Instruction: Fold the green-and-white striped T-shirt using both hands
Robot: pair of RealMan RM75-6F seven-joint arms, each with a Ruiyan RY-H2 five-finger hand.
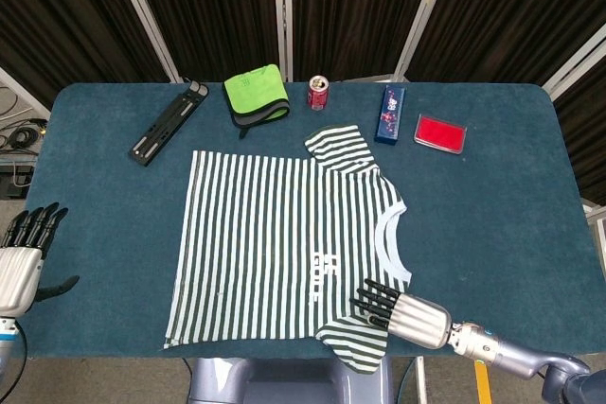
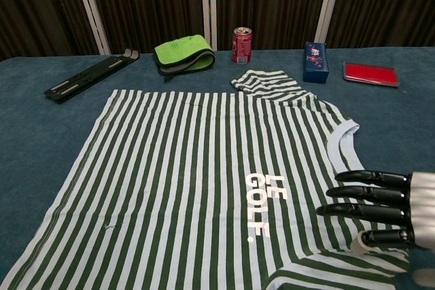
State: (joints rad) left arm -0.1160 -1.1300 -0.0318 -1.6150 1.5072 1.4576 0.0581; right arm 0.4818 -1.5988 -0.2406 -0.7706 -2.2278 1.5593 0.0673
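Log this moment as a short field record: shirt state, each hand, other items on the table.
shirt: green-and-white striped T-shirt spread flat, unfolded, collar toward the robot's right
right hand: right hand over the shirt's near shoulder, fingers extended and apart, holding nothing
left hand: left hand off the table's left edge, fingers apart, holding nothing
far edge items: black bar tool, green cloth, red soda can, blue box, red flat case

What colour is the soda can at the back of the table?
The soda can is red with a silver top, clearest in the chest view.
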